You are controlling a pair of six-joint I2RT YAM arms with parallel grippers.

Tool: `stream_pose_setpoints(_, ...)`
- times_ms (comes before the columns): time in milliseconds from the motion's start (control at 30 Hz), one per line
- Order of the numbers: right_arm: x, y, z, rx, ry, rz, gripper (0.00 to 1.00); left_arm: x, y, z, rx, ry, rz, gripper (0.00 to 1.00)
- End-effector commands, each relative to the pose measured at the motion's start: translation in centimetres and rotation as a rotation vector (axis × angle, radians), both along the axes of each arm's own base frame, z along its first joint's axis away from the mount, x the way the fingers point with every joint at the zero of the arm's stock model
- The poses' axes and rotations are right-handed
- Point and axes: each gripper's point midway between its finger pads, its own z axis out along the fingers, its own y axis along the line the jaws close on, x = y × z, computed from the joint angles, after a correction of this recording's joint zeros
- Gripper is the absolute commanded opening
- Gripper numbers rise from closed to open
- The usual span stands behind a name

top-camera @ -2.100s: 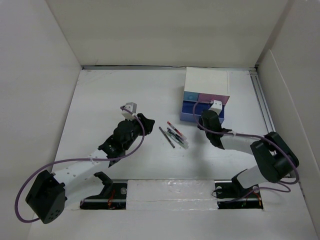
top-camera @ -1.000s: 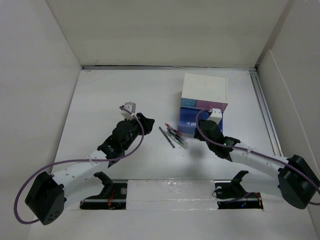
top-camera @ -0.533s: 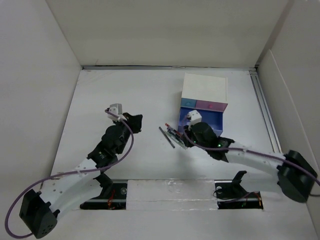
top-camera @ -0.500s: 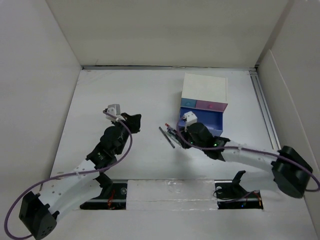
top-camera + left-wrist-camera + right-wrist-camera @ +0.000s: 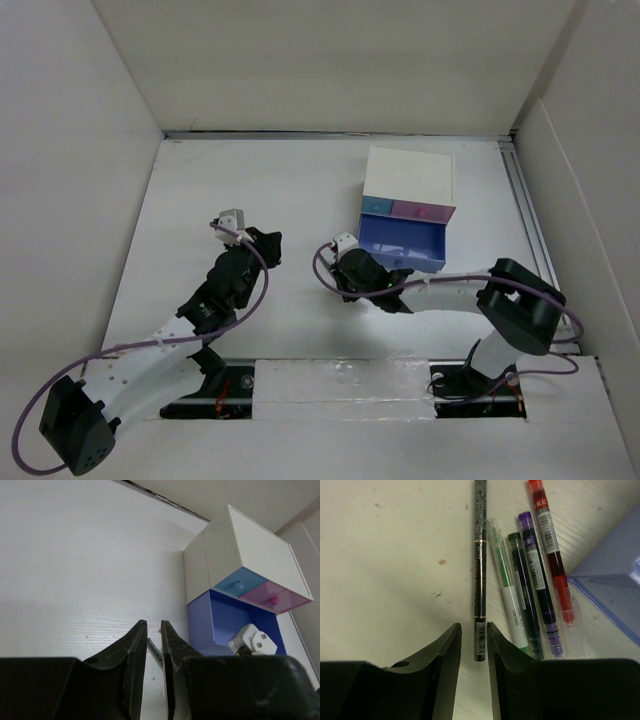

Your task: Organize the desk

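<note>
Looks like the pick-up of the dark patterned pen (image 5: 479, 555) from the desk (image 5: 200, 200), spread wide and white beneath both arms and walled in on every side. Find the right gripper (image 5: 474, 627) low over the near end of that pen, jaws parted by a narrow gap, straddling the barrel and apparently not pressing on it yet. Before closing, slide forward along the barrel toward the thin gold band, to avoid a swinging or slipping pen, likely with a hold at the very tip. Take only this outermost pen of the row, the one farthest from the drawer. Mind the green pen (image 5: 502, 575) just beside it, then the dark-capped pen (image 5: 522, 590), the purple pen (image 5: 542, 590) and the red pen (image 5: 547, 535), all nearly parallel and packed close. Open no wider than needed, so as not to catch the green one too. Come down until the fingertips meet the surface, close gently, lift straight up, and check for a level hold. Then carry toward the open blue drawer (image 5: 405, 243), pulled out of the white box (image 5: 412, 172) close by, and lower lengthwise rather than dropping from a height. Leave the left gripper (image 5: 153, 626) as shown, raised above the desk well apart from the pens, holding nothing, jaws almost together with only a slit between.
</note>
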Motion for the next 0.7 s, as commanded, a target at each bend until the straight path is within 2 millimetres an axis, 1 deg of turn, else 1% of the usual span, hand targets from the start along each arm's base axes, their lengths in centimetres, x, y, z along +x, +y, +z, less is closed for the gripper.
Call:
stream_pose_setpoints(0, 1.3, 1.0, 0.9, 0.025, -0.051, -0.040, 0.33, 0.2, -0.2, 0.7, -0.018, -0.023, -0.004, 0.14)
stream_pose_setpoints(67, 1.3, 0.9, 0.1, 0.010, -0.042, -0.041, 0.33, 0.2, -0.3, 0.7, -0.020, -0.024, -0.007, 0.14)
stream_pose_setpoints(133, 1.2, 1.0, -0.6, -0.001, -0.031, -0.036, 0.30, 0.2, -0.4, 0.7, -0.019, -0.022, -0.013, 0.14)
stream_pose_setpoints(167, 1.2, 1.1, -0.7, 0.000, -0.027, -0.033, 0.26, 0.2, -0.4, 0.6, -0.017, -0.021, -0.013, 0.14)
stream_pose_setpoints(200, 1.0, 1.3, -1.1, -0.010, -0.024, -0.028, 0.14, 0.3, -0.5, 0.6, -0.015, -0.019, -0.013, 0.14)
stream_pose_setpoints(233, 1.0, 1.4, -1.0, -0.007, -0.025, -0.028, 0.14, 0.3, -0.5, 0.6, -0.015, -0.019, -0.013, 0.14)
stream_pose_setpoints(267, 1.0, 1.4, -1.0, -0.006, -0.023, -0.034, 0.02, 0.3, -0.4, 0.6, -0.015, -0.020, -0.010, 0.14)
stream_pose_setpoints(300, 0.6, 1.6, -0.8, -0.005, -0.029, -0.026, 0.00, 0.3, -0.4, 0.5, -0.014, -0.019, -0.010, 0.14)
stream_pose_setpoints(333, 0.7, 1.5, -0.4, -0.002, -0.039, -0.031, 0.00, 0.3, -0.3, 0.7, -0.017, -0.023, -0.006, 0.14)
stream_pose_setpoints(367, 0.4, 2.0, 1.4, 0.031, -0.066, -0.013, 0.00, 0.3, -0.3, 0.5, -0.014, -0.019, -0.007, 0.14)
stream_pose_setpoints(400, 0.1, 2.3, 2.4, 0.055, -0.079, -0.003, 0.00, 0.3, -0.4, 0.5, -0.015, -0.020, -0.009, 0.14)
stream_pose_setpoints(467, -0.1, 2.1, 4.8, 0.100, -0.106, 0.008, 0.00, 0.3, -0.4, 0.6, -0.017, -0.022, -0.012, 0.15)
stream_pose_setpoints(500, -0.1, 2.1, 7.9, 0.163, -0.152, 0.008, 0.00, 0.3, -0.5, 0.6, -0.018, -0.022, -0.012, 0.15)
stream_pose_setpoints(567, 0.1, 1.2, 10.4, 0.178, -0.209, -0.004, 0.00, 0.3, -0.6, 0.5, -0.015, -0.018, -0.018, 0.15)
stream_pose_setpoints(600, 0.5, 0.3, 12.4, 0.199, -0.243, -0.025, 0.00, 0.3, -0.6, 0.5, -0.016, -0.019, -0.019, 0.15)
stream_pose_setpoints(667, 1.3, -2.1, 12.5, 0.125, -0.258, -0.069, 0.00, 0.3, -0.6, 0.6, -0.018, -0.019, -0.019, 0.15)
